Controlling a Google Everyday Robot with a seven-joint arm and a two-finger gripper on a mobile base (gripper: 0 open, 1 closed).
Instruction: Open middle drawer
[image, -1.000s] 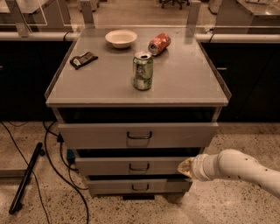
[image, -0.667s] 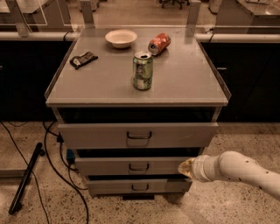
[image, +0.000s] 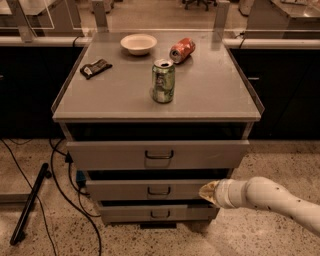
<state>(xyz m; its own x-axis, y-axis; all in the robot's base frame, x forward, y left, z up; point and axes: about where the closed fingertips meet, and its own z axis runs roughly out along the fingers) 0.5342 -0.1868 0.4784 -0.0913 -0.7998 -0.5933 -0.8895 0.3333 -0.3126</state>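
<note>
One risk: white arm's gripper (image: 207, 191), open-or-closed state not discernible, sits at the right end of the grey metal middle drawer (image: 125, 190), second of three, off its central dark loop handle (image: 159, 191), so pulling could slip.

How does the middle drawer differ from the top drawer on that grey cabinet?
The top drawer has a front that looks taller and wider; the middle drawer has a lower, narrower-looking front. The top drawer is the highest in the stack, and the middle drawer lies directly below it. The tool is at the right end of the middle drawer's front, not at the top drawer. Both fronts are grey and flat.
</note>
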